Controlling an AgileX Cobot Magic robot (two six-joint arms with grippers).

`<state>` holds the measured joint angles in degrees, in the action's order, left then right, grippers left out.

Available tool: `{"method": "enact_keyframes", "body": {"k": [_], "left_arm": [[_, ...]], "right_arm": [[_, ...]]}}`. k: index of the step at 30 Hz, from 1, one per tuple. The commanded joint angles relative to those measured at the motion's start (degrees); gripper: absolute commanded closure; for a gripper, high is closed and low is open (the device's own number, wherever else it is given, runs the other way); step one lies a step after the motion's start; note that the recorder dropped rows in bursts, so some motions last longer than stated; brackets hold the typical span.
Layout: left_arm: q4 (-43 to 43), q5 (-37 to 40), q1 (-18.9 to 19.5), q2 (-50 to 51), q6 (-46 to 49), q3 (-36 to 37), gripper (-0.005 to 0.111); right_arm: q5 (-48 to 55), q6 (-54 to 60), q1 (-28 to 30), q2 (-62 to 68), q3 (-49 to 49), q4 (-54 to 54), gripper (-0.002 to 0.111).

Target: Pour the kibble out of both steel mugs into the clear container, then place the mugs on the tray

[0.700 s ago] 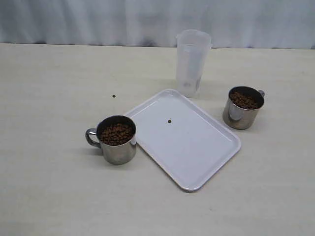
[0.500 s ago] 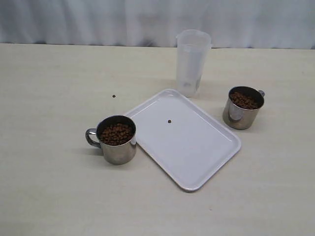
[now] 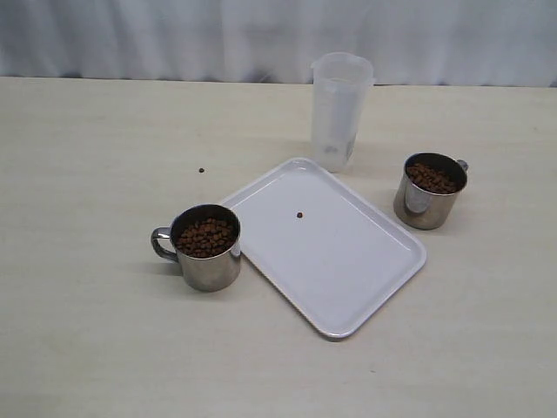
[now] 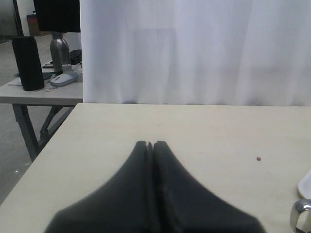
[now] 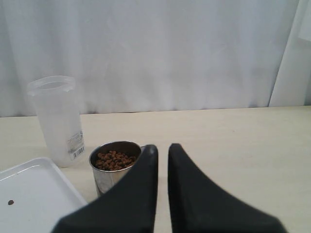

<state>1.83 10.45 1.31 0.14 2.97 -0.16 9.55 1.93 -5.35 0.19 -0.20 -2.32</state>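
Note:
Two steel mugs stand full of kibble (image 3: 207, 237). The left mug (image 3: 209, 272) sits off the tray's left edge, handle to the left. The right mug (image 3: 422, 207) sits right of the tray (image 3: 348, 261). The clear container (image 3: 339, 109) stands upright and empty behind the tray. Neither gripper shows in the exterior view. My left gripper (image 4: 150, 143) is shut, empty, over bare table, with the mug handle (image 4: 301, 216) at the frame edge. My right gripper (image 5: 163, 146) is shut to a narrow slit, empty, well short of the right mug (image 5: 111, 174), with the container (image 5: 58, 119) beyond.
One loose pellet (image 3: 299, 215) lies on the tray and another (image 3: 201, 171) on the table left of it. A white curtain closes off the back of the table. Past the table's left edge stands a side table (image 4: 39, 92) with dark items.

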Motion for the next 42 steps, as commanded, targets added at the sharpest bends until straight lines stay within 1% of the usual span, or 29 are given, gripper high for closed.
{"method": "enact_keyframes", "body": {"k": [1, 4, 6, 12, 18, 20, 22, 23, 25, 27, 30, 33, 36, 40, 42], "left_arm": [[0.26, -0.42, -0.31, -0.14, -0.08, 0.16, 0.107], [0.26, -0.42, -0.31, -0.14, -0.08, 0.16, 0.107], [0.26, -0.42, -0.31, -0.14, -0.08, 0.16, 0.107], [0.26, -0.42, -0.31, -0.14, -0.08, 0.16, 0.107], [0.26, -0.42, -0.31, -0.14, -0.08, 0.16, 0.107], [0.26, -0.42, -0.31, -0.14, -0.08, 0.16, 0.107], [0.26, -0.42, -0.31, -0.14, -0.08, 0.16, 0.107], [0.26, -0.42, -0.31, -0.14, -0.08, 0.16, 0.107], [0.26, -0.42, -0.31, -0.14, -0.08, 0.16, 0.107], [0.26, -0.42, -0.31, -0.14, -0.08, 0.16, 0.107], [0.26, -0.42, -0.31, -0.14, -0.08, 0.16, 0.107], [0.26, -0.42, -0.31, -0.14, -0.08, 0.16, 0.107], [0.26, -0.42, -0.31, -0.14, -0.08, 0.16, 0.107], [0.26, -0.42, -0.31, -0.14, -0.08, 0.16, 0.107], [0.26, -0.42, -0.31, -0.14, -0.08, 0.16, 0.107]], "right_arm": [[0.16, 0.21, -0.15, -0.19, 0.20, -0.28, 0.102], [0.16, 0.32, -0.15, -0.19, 0.20, -0.13, 0.102], [-1.60, 1.89, -0.15, -0.19, 0.20, 1.22, 0.102], [-10.95, 1.89, -0.15, -0.19, 0.20, 1.44, 0.102], [-13.92, 1.89, -0.15, -0.19, 0.20, 1.44, 0.102], [-17.54, 1.89, -0.15, -0.19, 0.20, 1.44, 0.102], [-19.27, -3.01, -0.15, -0.19, 0.20, -0.02, 0.102], [-18.60, -5.60, -0.15, -0.19, 0.20, 0.12, 0.102], [-16.61, -7.08, -0.29, -0.09, 0.20, 0.74, 0.102], [-16.90, -7.70, -1.61, 4.31, 0.20, 0.74, 0.102], [-19.96, -7.70, -5.89, 14.18, 0.20, 2.32, 0.102], [-26.80, -7.49, -10.54, 25.51, 0.20, 7.45, 0.102], [-33.69, -3.17, -13.67, 37.57, 0.20, 9.15, 0.103], [-45.94, -0.16, -14.04, 54.79, 0.20, 2.32, 0.104], [-49.07, 4.91, -14.04, 63.43, -1.37, -0.34, 0.104]]}}
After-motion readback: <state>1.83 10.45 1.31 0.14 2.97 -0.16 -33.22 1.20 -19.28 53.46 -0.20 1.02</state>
